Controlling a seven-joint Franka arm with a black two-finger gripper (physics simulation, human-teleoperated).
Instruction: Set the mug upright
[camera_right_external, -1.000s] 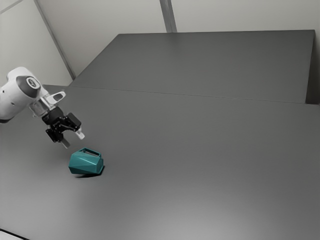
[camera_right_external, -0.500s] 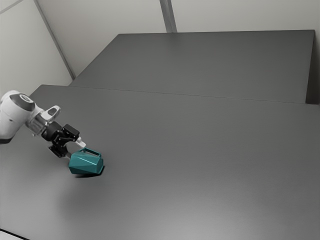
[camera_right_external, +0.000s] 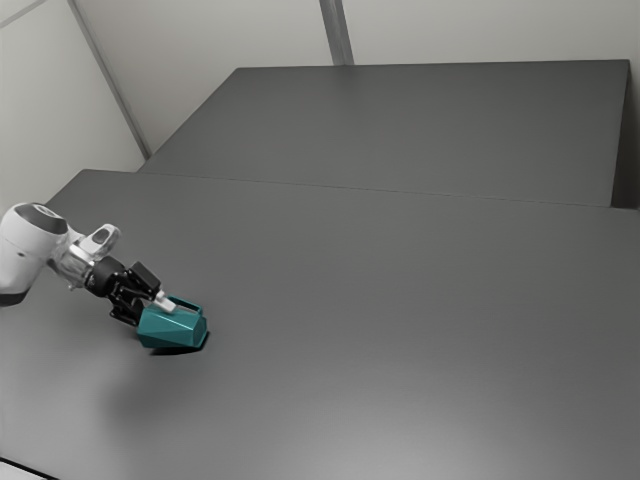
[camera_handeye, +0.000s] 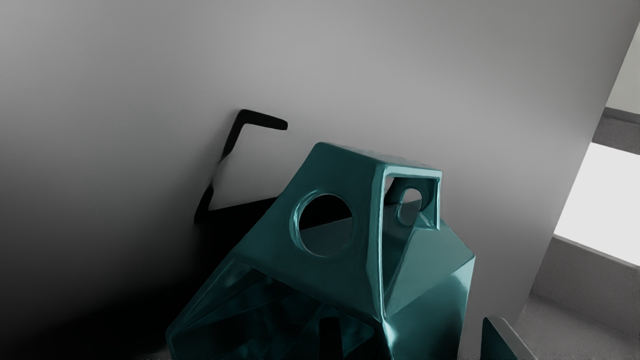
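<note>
One teal mug (camera_right_external: 165, 330) lies on its side on the grey table (camera_right_external: 400, 320) in the exterior view, toward that view's left, so it is not upright as the task wants. Its handle (camera_right_external: 187, 303) is on the upper side, and I suppose this makes the handle side easy to reach from above. My end effector (camera_right_external: 155, 313) is right at the mug, coming at a slant from the exterior view's left, and its pale fingertip is just over the mug near the handle. I think this slanted approach is chosen so that, after taking hold, I can turn the mug up by a rotation of the hand. In the wrist view, my two fingers stand spread: a dark finger (camera_handeye: 330, 337) is against the dark hollow part of the mug, and the other finger (camera_handeye: 502, 342) is outside it, with a gap to the mug's wall. Because of this gap, I judge that the mug is not pinched. Such a placing, with one wall between the fingers, would suit a grip on this wall, but I cannot tell how deep the dark finger reaches.
</note>
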